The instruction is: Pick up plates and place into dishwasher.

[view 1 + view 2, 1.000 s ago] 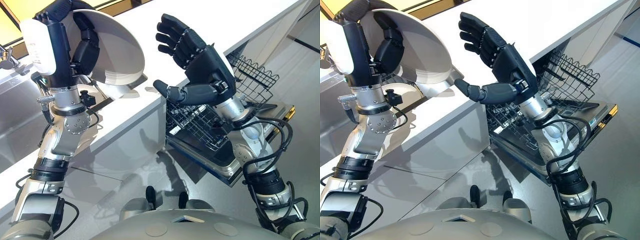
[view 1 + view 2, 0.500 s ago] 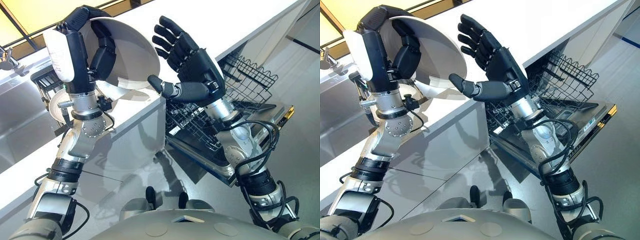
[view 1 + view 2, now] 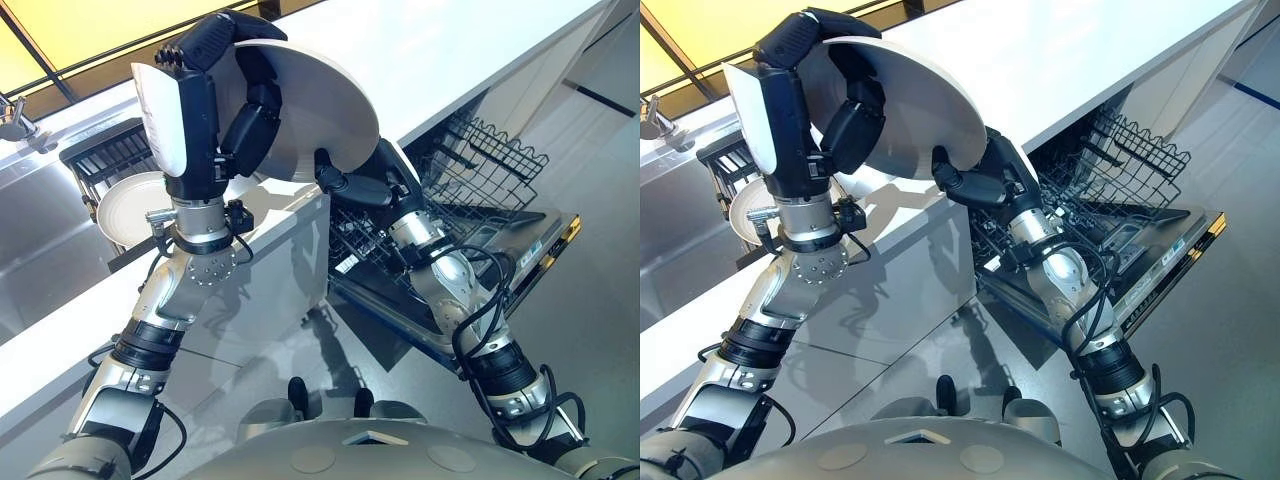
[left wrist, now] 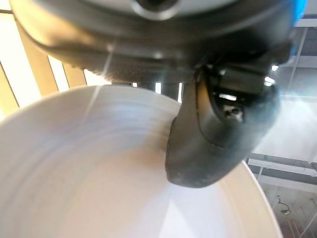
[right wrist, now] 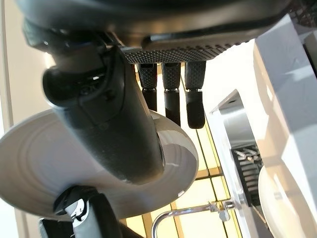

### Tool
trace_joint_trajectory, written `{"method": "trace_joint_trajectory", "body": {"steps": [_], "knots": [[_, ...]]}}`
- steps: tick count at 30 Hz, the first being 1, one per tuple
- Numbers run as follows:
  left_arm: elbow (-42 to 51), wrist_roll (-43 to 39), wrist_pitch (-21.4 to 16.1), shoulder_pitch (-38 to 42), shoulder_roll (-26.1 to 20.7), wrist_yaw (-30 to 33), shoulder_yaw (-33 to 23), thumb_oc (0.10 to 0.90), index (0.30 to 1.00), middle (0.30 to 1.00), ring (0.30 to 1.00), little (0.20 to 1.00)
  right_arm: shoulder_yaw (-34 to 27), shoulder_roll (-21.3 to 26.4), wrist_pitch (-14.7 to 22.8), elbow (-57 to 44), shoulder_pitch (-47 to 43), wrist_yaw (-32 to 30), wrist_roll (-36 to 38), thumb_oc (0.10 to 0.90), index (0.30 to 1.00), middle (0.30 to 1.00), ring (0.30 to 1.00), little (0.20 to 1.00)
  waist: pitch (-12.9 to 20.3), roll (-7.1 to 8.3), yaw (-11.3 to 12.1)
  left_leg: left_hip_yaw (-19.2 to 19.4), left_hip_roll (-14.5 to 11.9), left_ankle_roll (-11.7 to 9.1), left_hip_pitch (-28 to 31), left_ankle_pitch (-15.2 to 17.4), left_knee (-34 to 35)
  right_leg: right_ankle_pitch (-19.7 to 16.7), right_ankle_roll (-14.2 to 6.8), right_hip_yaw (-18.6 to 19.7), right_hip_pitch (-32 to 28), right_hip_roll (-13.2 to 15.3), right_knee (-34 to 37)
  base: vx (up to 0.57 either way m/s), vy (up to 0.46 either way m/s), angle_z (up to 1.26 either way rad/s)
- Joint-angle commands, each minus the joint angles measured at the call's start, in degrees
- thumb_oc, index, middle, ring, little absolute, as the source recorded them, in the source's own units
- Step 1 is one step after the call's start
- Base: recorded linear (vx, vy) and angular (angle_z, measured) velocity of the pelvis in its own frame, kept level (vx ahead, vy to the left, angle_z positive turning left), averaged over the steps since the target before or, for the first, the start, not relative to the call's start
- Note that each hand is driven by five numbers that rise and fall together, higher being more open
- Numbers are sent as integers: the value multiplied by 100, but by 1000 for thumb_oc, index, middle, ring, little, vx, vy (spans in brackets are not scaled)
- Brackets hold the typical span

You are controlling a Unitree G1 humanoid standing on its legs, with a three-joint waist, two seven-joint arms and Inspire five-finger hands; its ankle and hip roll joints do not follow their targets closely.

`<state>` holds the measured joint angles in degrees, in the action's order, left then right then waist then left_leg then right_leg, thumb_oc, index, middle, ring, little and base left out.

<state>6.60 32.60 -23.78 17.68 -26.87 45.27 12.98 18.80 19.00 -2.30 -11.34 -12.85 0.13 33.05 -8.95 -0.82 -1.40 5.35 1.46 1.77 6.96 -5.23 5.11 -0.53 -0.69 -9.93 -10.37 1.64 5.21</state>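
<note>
A white plate (image 3: 320,110) is held up on edge above the counter's front edge, my left hand (image 3: 245,125) shut on its left rim. The left wrist view has the same plate (image 4: 99,188) under the thumb. My right hand (image 3: 365,185) has come down to the plate's right rim. Its thumb (image 5: 109,114) lies across the plate's face (image 5: 29,158) and its straight fingers (image 5: 171,89) reach behind it. A second white plate (image 3: 125,205) lies by the dark drying rack (image 3: 100,150) on the counter.
The white counter (image 3: 420,50) runs from lower left to upper right. Below it on the right the dishwasher stands open, with its wire rack (image 3: 480,170) pulled out over the lowered door (image 3: 520,260). A steel sink (image 3: 30,230) and a tap (image 3: 10,115) lie at the left.
My left hand has carried the plate to the right, out past the counter edge. The right hand, spread open in the air before, has moved in to the plate's rim.
</note>
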Motion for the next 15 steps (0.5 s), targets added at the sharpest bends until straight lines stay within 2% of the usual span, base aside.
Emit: {"method": "trace_joint_trajectory", "body": {"steps": [1,3,4,5,6,9,12,15], "knots": [[636,-318,-614,542,15,85,17,100,300,300,300,200,-272,-130,617,-198,-257,-144,-57,100,300,300,300,200,488,38,58,16,232,-6,280,892,-11,547,-264,-39,286,-99,-554,0,0,0],[700,-419,-677,487,52,-5,18,100,300,300,300,200,-289,-125,613,-194,-238,-206,-52,100,300,300,300,200,480,36,67,16,237,-1,280,896,-11,542,-267,-44,285,-97,-545,0,0,0],[750,-611,-725,444,74,-147,27,215,399,399,399,315,-300,-119,650,-185,-210,-281,-90,100,300,300,300,200,475,33,73,4,244,2,279,897,-11,542,-269,-38,285,-101,-544,0,0,0],[770,-765,-740,422,82,-268,33,396,554,554,554,496,-305,-114,676,-175,-193,-318,-112,100,300,300,300,200,473,31,76,-1,245,3,279,896,-11,542,-269,-36,284,-102,-544,0,0,0],[811,-1048,-722,384,101,-545,47,800,900,900,900,900,-313,-110,728,-153,-170,-361,-153,100,300,300,300,200,469,27,77,-6,246,6,278,896,-11,542,-271,-30,284,-103,-544,0,0,0],[884,-2497,-549,163,245,-1881,126,800,900,900,900,900,-395,-103,831,-157,-65,-493,-188,100,300,300,300,200,431,13,93,-13,243,16,285,894,-11,544,-285,-28,281,-106,-555,3,1,1],[913,-3335,-140,-123,316,-2826,177,800,900,900,900,900,-524,-69,928,-196,113,-465,-152,100,300,300,300,200,397,-8,105,-1,241,22,299,885,-11,535,-298,-32,282,-106,-563,1,1,1],[825,-3472,100,-318,303,-3046,182,800,900,900,900,900,-647,-30,1063,-156,202,-452,-135,100,300,300,300,200,374,-20,131,-10,249,38,311,877,-11,519,-298,-35,264,-105,-540,0,1,3]]}}
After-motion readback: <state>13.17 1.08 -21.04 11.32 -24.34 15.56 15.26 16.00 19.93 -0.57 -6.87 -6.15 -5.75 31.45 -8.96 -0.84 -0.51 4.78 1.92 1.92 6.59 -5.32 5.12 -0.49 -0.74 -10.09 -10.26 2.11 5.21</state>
